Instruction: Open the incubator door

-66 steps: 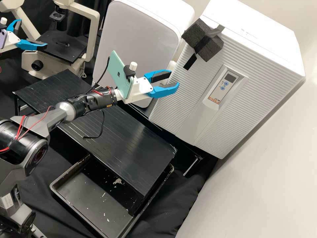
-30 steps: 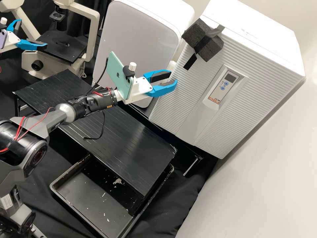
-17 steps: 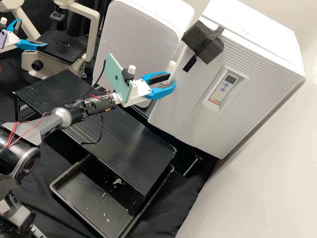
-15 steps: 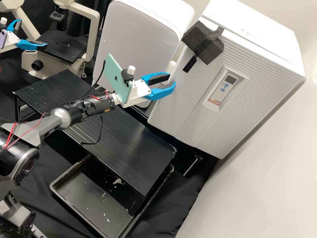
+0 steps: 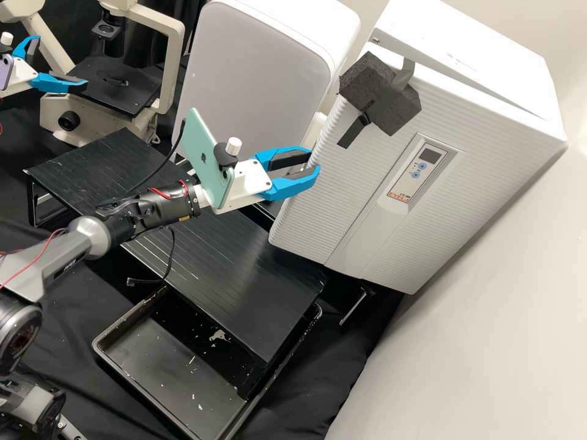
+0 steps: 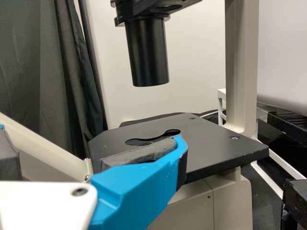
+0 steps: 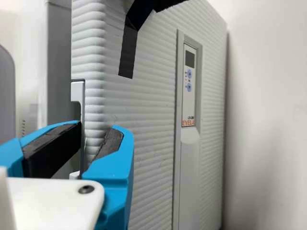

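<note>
The bench setting of the incubator (image 5: 483,58). Before it we see a black slatted platform (image 5: 214,269), and lower down, under the platform's edge, a black tray (image 5: 113,379) with chipped, pale-flecked surfaces. Black cloth (image 5: 330,391) spreads beneath these, and a plain pale wall (image 5: 489,354) rises on the incubator's right as we face its door. On its left stands a white cabinet (image 5: 257,67), with a microscope (image 5: 174,46) farther left.

The incubator door (image 5: 330,201), white and finely ribbed, forms the incubator's front and faces the platform side. It stands upright, its long axis apparently vertical, parallel to its smooth centre strip. It is ajar: a wedge-shaped gap along the incubator's top is widest toward the cabinet side and narrows toward the wall. A dark foam block (image 5: 370,76) is taped at the door's upper free corner.

On the centre strip we note a control panel (image 5: 416,177) with a display, two blue buttons and orange lettering.

At the incubator's cabinet-side edge, the right gripper (image 5: 313,162) has its fingers parted; in its wrist view the door's free edge lies between them, though we cannot tell whether both pads press on it. The left gripper (image 5: 61,60), well apart from the incubator and near the microscope, holds its fingers widely spread.
</note>
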`<act>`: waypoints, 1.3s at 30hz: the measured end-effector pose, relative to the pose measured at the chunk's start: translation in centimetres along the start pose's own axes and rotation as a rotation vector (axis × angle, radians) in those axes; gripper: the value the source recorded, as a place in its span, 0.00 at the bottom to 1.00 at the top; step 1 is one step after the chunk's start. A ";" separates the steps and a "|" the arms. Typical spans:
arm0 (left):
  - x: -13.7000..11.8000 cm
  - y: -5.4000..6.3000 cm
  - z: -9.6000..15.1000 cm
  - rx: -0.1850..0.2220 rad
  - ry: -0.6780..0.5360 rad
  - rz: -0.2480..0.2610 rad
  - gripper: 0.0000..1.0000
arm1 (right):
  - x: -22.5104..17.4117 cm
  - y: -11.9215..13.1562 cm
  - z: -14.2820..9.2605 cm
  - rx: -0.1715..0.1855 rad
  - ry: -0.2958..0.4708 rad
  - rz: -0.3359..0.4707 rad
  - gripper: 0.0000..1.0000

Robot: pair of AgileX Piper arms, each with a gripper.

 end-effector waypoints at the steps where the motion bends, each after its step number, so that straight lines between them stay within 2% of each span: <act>1: 0.0 0.0 0.0 0.000 0.000 0.000 1.00 | -0.2 0.3 0.1 0.007 -0.005 0.008 0.00; 3: 0.0 0.0 0.0 0.000 0.000 0.000 1.00 | -0.7 0.8 0.3 0.020 -0.012 0.018 0.00; 9: 0.0 0.0 0.0 0.000 0.000 0.000 1.00 | -1.8 1.9 1.2 0.009 -0.031 0.049 0.00; 18: 0.0 0.0 0.0 0.000 0.000 0.000 1.00 | -4.0 4.2 3.1 -0.011 -0.087 0.149 0.00; 22: 0.0 0.0 0.0 0.000 0.000 0.000 1.00 | -5.3 5.6 4.2 0.023 -0.131 0.200 0.00; 28: 0.0 0.0 0.0 0.000 0.000 0.000 1.00 | -6.3 6.9 4.9 0.042 -0.139 0.238 0.00; 34: 0.0 0.0 0.0 0.000 0.000 0.000 1.00 | -6.3 6.8 4.8 0.044 -0.134 0.234 0.00; 35: 0.0 0.0 0.0 0.000 0.000 0.000 1.00 | -6.4 6.8 4.7 0.044 -0.129 0.231 1.00; 39: 0.0 0.0 0.0 0.000 0.000 0.000 1.00 | -6.4 6.2 4.4 0.062 -0.078 0.213 1.00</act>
